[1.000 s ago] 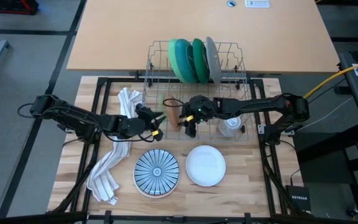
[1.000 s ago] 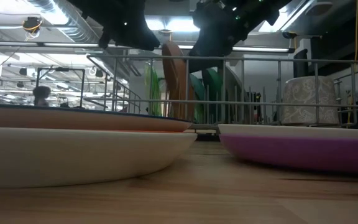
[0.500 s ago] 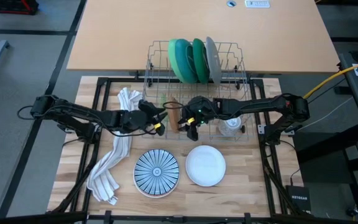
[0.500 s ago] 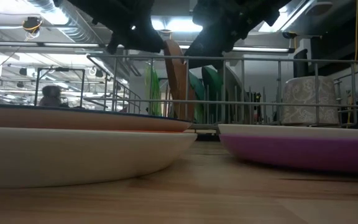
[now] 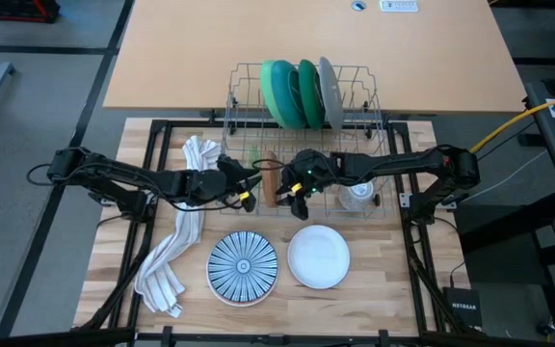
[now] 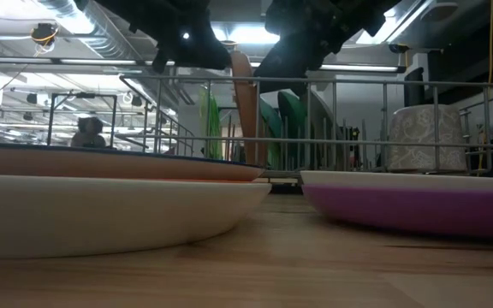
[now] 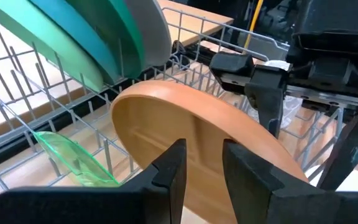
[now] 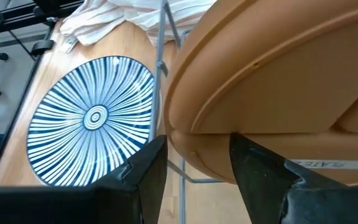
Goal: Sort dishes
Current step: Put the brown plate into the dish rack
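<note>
Wood-topped table (image 5: 176,289) carries the wire rack (image 5: 369,207), where I'm seating the orange plate (image 5: 270,175) upright. Left end effector (image 5: 293,195) grips its rim; right end effector (image 5: 249,188) stands half-open beside it. I'd lower it straight between tines.

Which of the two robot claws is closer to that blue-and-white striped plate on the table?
Right, but only slightly. The left gripper hovers just beyond the striped plate, above the rack. The right gripper, at the orange plate in the rack, sits slightly closer, toward the white plate's side.

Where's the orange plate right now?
High view: the orange plate stands on edge at the rack's front left, between the left gripper and right gripper, just above the striped plate.
</note>
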Motion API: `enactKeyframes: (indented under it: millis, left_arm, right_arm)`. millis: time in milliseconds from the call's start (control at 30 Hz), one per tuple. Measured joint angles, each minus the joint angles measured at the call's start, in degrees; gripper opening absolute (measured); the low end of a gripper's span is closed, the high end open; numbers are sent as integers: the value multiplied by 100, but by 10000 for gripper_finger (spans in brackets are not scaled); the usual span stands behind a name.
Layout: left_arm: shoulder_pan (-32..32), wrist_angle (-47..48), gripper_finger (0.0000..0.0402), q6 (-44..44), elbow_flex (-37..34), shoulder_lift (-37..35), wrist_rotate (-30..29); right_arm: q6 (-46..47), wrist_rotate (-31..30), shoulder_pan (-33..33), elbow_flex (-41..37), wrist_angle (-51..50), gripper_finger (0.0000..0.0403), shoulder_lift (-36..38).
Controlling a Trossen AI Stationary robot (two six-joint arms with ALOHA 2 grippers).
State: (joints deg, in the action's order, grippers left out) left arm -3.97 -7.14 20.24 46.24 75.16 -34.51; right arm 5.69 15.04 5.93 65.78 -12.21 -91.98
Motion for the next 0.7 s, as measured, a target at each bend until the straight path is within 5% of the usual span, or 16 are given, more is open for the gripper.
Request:
enactKeyframes:
  millis: [300, 700]
  left_arm:
    - [20, -415, 94, -560, 0, 2, 64]
    - [103, -399, 94, -366, 0, 2, 156]
  right_arm:
    - [-4, 64, 2, 0, 11, 179, 0]
    - [-11, -1199, 2, 0, -8, 179, 0]
